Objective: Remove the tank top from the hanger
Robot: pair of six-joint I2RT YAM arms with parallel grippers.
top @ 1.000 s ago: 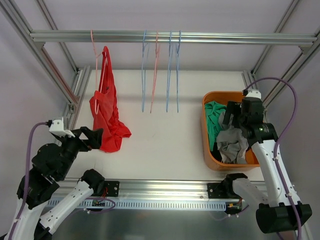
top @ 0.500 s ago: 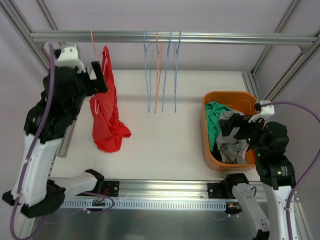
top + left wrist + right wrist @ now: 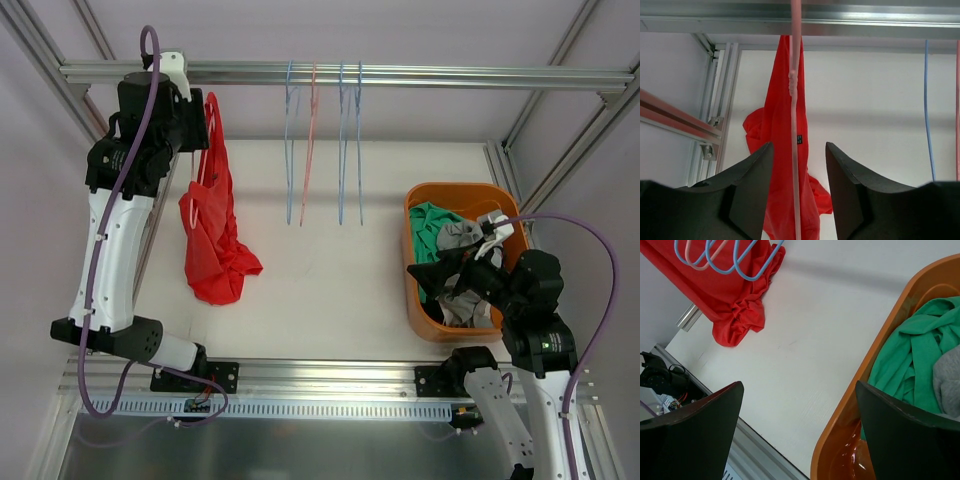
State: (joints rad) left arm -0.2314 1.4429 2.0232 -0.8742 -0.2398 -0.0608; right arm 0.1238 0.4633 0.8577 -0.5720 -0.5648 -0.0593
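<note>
Two left fingers (image 3: pixel 747 200) parted astride pink hanger (image 3: pixel 794 165), red tank top (image 3: pixel 777 125) behind it, right fingers (image 3: pixel 690 440) spread

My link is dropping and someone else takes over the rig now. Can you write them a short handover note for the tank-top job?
Left gripper: open, raised to the rail, one finger either side of the pink hanger, not clamped on it.
Right gripper: open, empty, above the orange basket.
Red tank top: on the pink hanger at the rail's left end, lower end bunched on the table.
Done: nothing removed yet.
Left: secure the hanger and pull the tank top off it.
</note>
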